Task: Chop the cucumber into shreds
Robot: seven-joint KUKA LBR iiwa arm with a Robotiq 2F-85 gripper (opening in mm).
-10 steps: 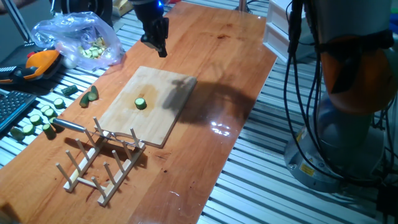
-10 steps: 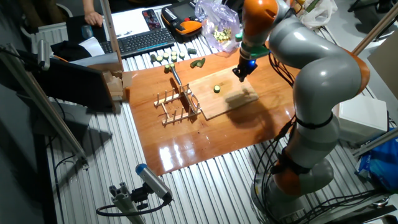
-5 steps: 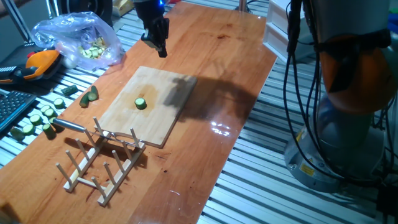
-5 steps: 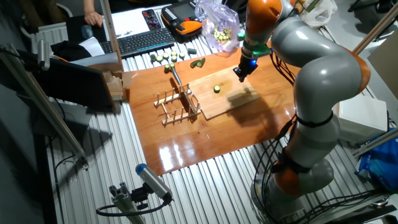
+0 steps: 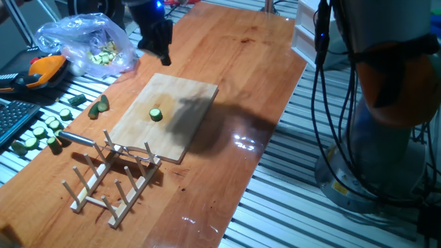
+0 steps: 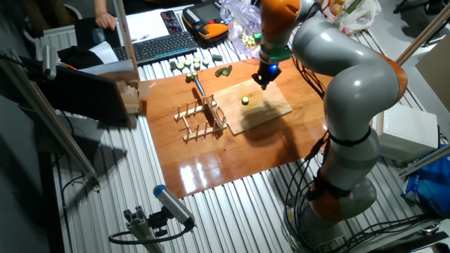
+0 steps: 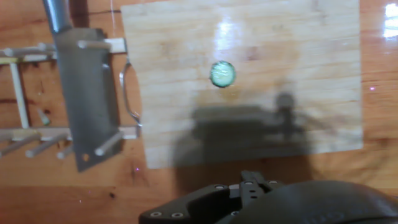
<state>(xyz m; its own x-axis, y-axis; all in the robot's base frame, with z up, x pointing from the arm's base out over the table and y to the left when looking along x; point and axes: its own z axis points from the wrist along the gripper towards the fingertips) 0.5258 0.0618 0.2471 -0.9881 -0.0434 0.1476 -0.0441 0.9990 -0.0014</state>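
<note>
The cucumber is one small round green slice lying near the middle of the wooden cutting board. It also shows in the other fixed view and in the hand view. No shreds are in view. My gripper hangs above the table just past the board's far left corner, apart from the slice; it also shows in the other fixed view. Its fingers look closed together and hold nothing. The hand view shows only the dark gripper body at the bottom edge.
A cleaver rests in a wooden peg rack at the board's near end. Several thicker cucumber chunks lie at the left table edge. A clear plastic bag with pale slices sits behind them. A keyboard lies beyond.
My gripper has moved left along the board's far edge, toward the plastic bag. The cucumber slice, the board and the cleaver have not moved.
</note>
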